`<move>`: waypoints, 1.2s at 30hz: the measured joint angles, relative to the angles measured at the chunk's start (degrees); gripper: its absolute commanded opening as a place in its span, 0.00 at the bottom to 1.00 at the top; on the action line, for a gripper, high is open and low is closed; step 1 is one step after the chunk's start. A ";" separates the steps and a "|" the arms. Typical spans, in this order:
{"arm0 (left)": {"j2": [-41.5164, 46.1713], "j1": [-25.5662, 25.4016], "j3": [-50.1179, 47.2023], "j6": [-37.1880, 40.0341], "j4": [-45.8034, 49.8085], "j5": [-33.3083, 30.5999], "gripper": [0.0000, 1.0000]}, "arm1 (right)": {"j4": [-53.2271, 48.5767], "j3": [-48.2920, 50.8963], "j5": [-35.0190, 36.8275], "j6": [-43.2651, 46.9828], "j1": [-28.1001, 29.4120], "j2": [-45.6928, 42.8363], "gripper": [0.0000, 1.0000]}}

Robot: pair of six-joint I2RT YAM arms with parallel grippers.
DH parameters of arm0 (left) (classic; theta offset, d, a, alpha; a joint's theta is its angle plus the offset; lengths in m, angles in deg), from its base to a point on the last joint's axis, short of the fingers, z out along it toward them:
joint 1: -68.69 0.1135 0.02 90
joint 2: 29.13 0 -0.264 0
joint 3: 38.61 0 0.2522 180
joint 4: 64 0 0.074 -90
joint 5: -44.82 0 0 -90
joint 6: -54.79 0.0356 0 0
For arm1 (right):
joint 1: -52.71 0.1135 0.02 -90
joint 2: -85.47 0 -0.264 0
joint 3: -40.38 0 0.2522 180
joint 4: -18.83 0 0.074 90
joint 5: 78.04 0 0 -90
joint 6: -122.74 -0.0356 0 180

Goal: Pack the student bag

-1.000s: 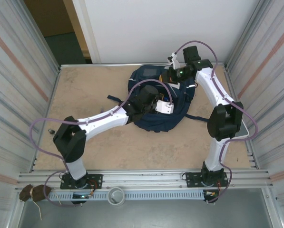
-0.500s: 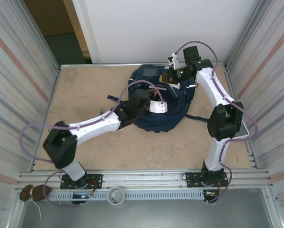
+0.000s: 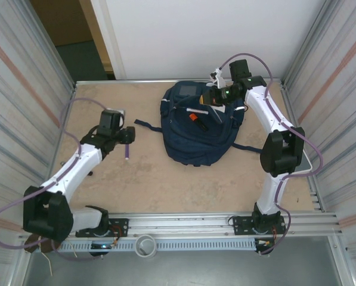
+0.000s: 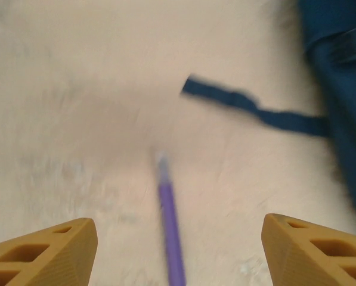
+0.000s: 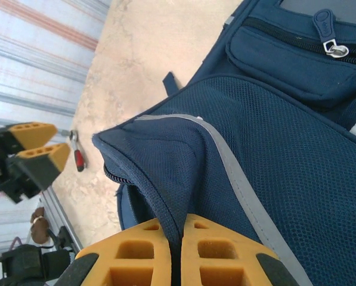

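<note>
Mesh-weave navy student bag, grey-striped, pinched in right pincer

Navy blue on the student bag, a fine mesh weave crossed by a pale grey stripe. The table is sandy beige, faintly mottled. The pen is violet. Mustard yellow on the left gripper and the right gripper. The arms are white and black, the cables lilac.

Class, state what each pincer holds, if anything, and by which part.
Right pincer: shut on the backpack, pinching a fold of fabric at its opening. Left pincer: open, holding nothing.
</note>
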 measured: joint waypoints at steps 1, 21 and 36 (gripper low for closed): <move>-1.49 1.29 0.02 -1.33 0.74 1.25 0.73 | 0.20 0.20 0.00 0.00 0.00 0.00 0.00; -31.12 3.34 12.98 -4.74 9.25 5.44 0.28 | 1.40 0.94 -0.22 -0.02 -0.11 -0.02 0.00; -11.17 -5.35 8.90 5.07 1.11 2.71 0.05 | 1.38 1.05 -0.20 -0.02 -0.11 -0.02 0.00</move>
